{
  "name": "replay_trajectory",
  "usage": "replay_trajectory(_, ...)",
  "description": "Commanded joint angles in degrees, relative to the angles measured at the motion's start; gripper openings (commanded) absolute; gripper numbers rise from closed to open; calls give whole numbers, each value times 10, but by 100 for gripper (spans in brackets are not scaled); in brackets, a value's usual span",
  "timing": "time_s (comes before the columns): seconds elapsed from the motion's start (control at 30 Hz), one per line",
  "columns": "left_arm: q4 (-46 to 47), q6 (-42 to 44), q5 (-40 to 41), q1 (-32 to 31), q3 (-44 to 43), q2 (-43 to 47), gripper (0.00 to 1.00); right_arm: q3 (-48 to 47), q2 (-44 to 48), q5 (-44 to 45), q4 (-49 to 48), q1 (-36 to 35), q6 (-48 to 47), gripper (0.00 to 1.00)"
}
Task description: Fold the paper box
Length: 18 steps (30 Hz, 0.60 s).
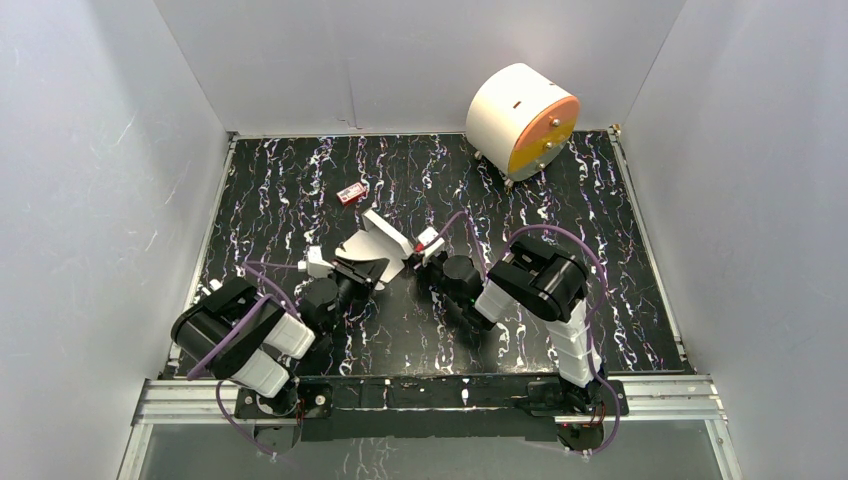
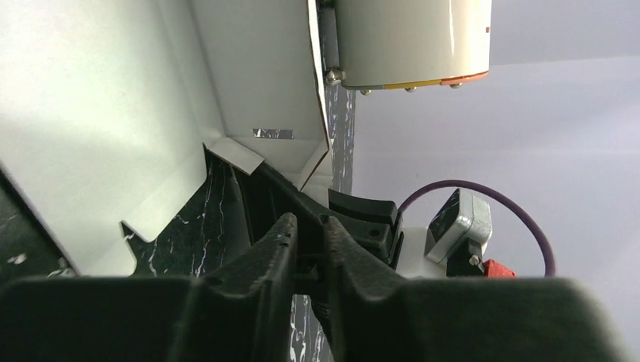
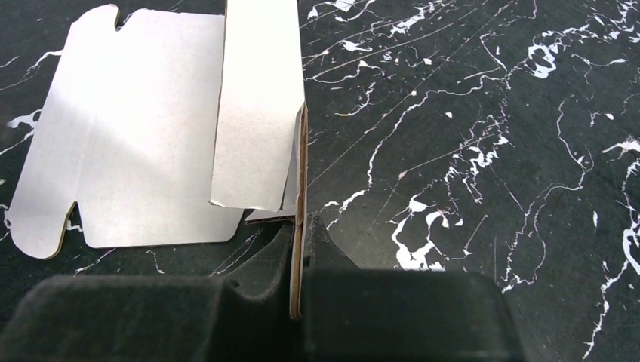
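Note:
The paper box (image 1: 372, 245) is a white die-cut sheet, partly bent up, in the middle of the black marbled table (image 1: 620, 260). My right gripper (image 1: 417, 258) is shut on it. In the right wrist view an upright panel's brown edge is pinched between the jaws of the right gripper (image 3: 299, 224), and the rest of the paper box (image 3: 143, 151) lies flat to the left with one flap raised. My left gripper (image 1: 360, 270) sits at the sheet's near left side. In the left wrist view the left gripper (image 2: 309, 222) shows a narrow gap with no cardboard in it, and the paper box (image 2: 113, 113) rises up and to the left.
A big white cylinder with an orange face (image 1: 522, 120) stands at the back right, and the same cylinder (image 2: 411, 41) shows at the top of the left wrist view, right of the middle. A tiny red item (image 1: 351, 193) lies behind the sheet. White walls close in the table on three sides.

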State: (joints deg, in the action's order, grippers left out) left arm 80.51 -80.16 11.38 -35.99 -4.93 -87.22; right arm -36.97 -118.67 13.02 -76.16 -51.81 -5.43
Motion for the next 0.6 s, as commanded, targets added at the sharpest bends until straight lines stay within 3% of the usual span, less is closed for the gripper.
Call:
replay_trajectory(0.0,-29,93,-42,4,-57,-5,26,2,-3,-28,4,-1,-14,0)
replay_trajectory(0.1,-37,112,-49,4,-70,-29,38,2,2,-36,10,-1,-12,0)
replay_trajectory(0.2,-39,159,-42,4,-80,-45,43,1,5,-42,14,-1,-11,0)
replay_trajectory(0.57,-43,311,-43,4,-127,-75,39,-4,7,-64,27,0,-7,0)
